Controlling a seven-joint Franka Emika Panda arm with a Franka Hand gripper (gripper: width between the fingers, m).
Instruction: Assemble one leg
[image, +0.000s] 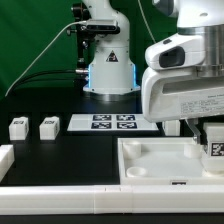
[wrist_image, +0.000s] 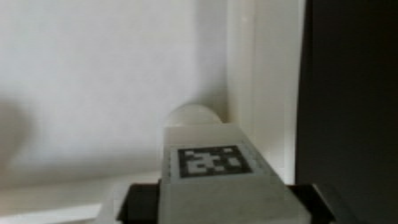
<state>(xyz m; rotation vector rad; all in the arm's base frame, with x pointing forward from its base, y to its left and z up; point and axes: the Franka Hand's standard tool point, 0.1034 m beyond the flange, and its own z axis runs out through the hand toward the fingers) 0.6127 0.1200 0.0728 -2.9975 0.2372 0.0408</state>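
Observation:
My gripper (image: 209, 133) is shut on a leg (image: 214, 146), a small white block with a black-and-white tag. I hold it upright over the right end of the large white tray-like piece (image: 150, 165). In the wrist view the leg (wrist_image: 214, 140) sits between my dark fingers (wrist_image: 153, 196), and my gripper (wrist_image: 226, 203) is closed on its sides. The leg's tip points at the tray's floor next to its side wall (wrist_image: 267, 70). I cannot tell whether the tip touches the tray. Two more legs (image: 17, 127) (image: 48, 126) stand on the black table at the exterior view's left.
The marker board (image: 112, 122) lies in front of the robot base (image: 108, 70). Another white part (image: 5, 158) shows at the exterior view's left edge. Black table (wrist_image: 356, 100) lies beyond the tray wall. A round socket edge (wrist_image: 9, 130) shows in the tray.

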